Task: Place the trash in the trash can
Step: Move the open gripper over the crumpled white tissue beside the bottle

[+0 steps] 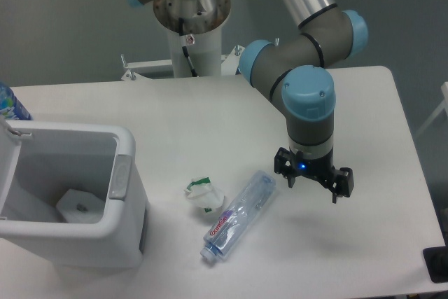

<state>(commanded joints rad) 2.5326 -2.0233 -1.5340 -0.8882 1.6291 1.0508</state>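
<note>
Lettering is seen only on the red-and-blue label of the crushed clear bottle, low in the centre of the frame; the characters are too small and blurred to be read. Green marks are borne by the crumpled white cup beside it, none legible.

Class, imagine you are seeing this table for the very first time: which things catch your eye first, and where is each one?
The robot arm with pale blue joint caps dominates, reaching in from the top, its gripper hanging above the table right of centre. At the left edge stands the big white-grey trash can, lid open. Between them, near the front, lie a crushed clear plastic bottle and a crumpled white paper cup just to its left.
</note>
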